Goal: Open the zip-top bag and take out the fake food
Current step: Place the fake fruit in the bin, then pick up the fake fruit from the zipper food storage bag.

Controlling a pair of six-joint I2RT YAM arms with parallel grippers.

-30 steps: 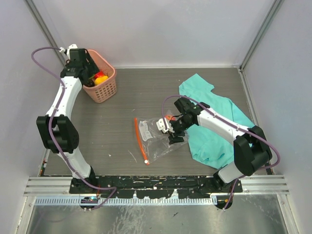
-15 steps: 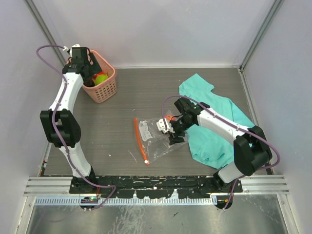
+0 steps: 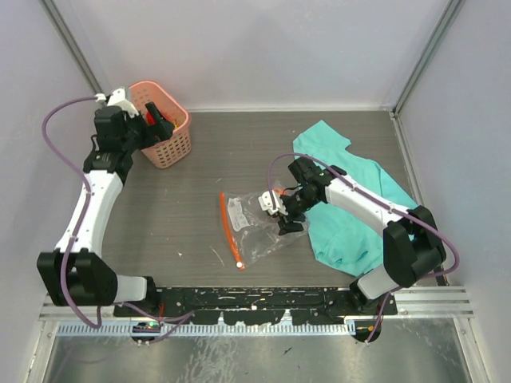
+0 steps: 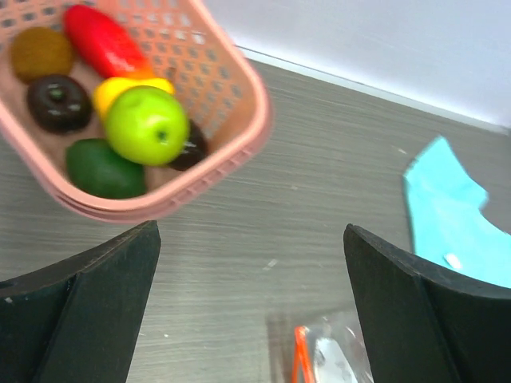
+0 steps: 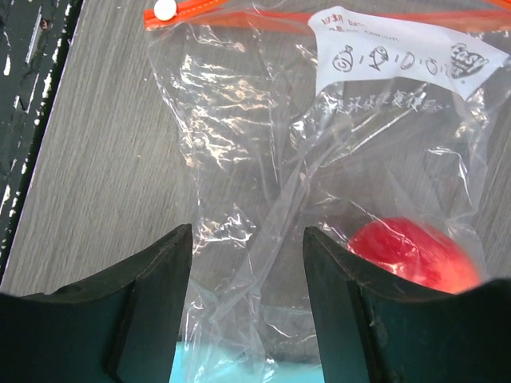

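The zip-top bag (image 3: 254, 230) lies flat mid-table, its orange zip strip (image 3: 227, 227) on the left and white slider (image 3: 239, 264) at the near end. In the right wrist view the bag (image 5: 239, 159) shows its label (image 5: 399, 48) and one red fake food (image 5: 411, 251) inside. My right gripper (image 3: 285, 219) (image 5: 247, 295) stands open over the bag's right edge, crinkled film between its jaws. My left gripper (image 3: 157, 121) (image 4: 251, 319) is wide open and holds nothing beside the pink basket. Several fake food pieces lie in it, among them a green apple (image 4: 148, 124).
The pink basket (image 3: 174, 148) (image 4: 231, 104) stands at the back left. A teal cloth (image 3: 351, 199) (image 4: 451, 215) lies right of the bag, under the right arm. Grey walls close in the table on three sides.
The left gripper opened, the green apple now lies in the basket, and the left arm rose a little. The right arm and bag have not moved.
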